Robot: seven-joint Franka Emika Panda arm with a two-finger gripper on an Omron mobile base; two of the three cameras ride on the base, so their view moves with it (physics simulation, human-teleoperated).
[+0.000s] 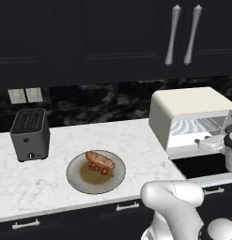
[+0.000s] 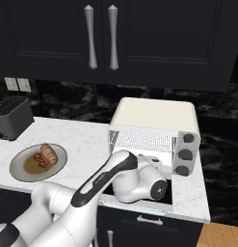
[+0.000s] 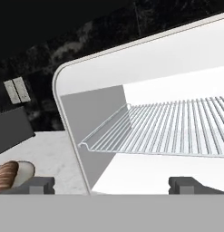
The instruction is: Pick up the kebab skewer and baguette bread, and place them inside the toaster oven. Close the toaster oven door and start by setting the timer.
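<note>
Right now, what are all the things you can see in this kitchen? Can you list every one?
plate: one, grey-brown, on the counter left of the toaster oven
baguette bread: one, golden-brown, on the plate
kebab skewer: one, red and dark chunks, on the plate beside the bread
slot toaster: one, dark grey, on the counter's left end
toaster oven: one, cream-white, on the counter's right, three dark knobs
toaster oven door: one, dark glass, folded down open
wire rack: one, silver, inside the oven, bare
cabinet handles: two, silver, on the dark upper cabinets
wall outlets: two, pale, on the dark backsplash
gripper: one, dark fingertips, open, facing the oven's opening
</note>
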